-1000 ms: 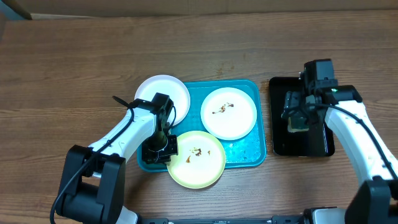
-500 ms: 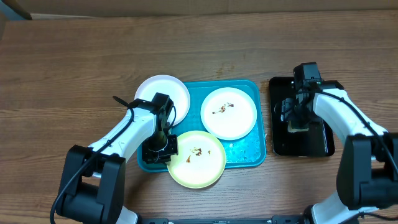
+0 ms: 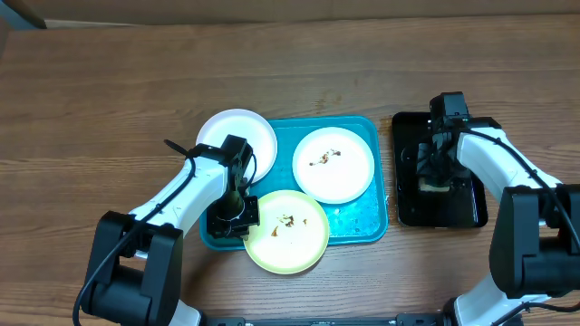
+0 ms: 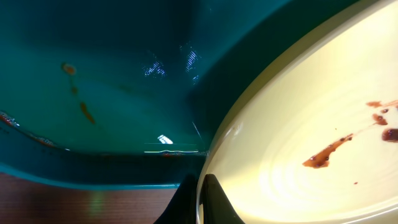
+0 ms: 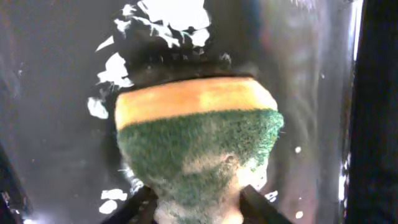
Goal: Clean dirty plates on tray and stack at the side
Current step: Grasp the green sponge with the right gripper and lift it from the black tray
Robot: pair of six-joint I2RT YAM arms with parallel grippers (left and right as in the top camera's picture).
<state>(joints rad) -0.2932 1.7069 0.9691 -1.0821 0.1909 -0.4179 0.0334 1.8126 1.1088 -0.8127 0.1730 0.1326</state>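
Note:
The turquoise tray (image 3: 362,222) holds a white plate (image 3: 333,164) with brown smears and a yellow-green plate (image 3: 286,231) with smears that overhangs the tray's front edge. A second white plate (image 3: 237,136) lies over the tray's far left corner. My left gripper (image 3: 237,215) is shut on the yellow-green plate's left rim. In the left wrist view its fingers (image 4: 200,199) pinch that rim (image 4: 311,124) above the tray floor (image 4: 93,74). My right gripper (image 3: 433,177) is closing on a green and yellow sponge (image 5: 199,137) over the black tray.
A glossy black tray (image 3: 471,213) stands right of the turquoise tray, with white foam flecks on its floor (image 5: 50,93). Bare wooden table (image 3: 109,109) surrounds both trays.
My right arm has swung round and shifted slightly over the black tray with the sponge in it. The left arm and the plates have not moved.

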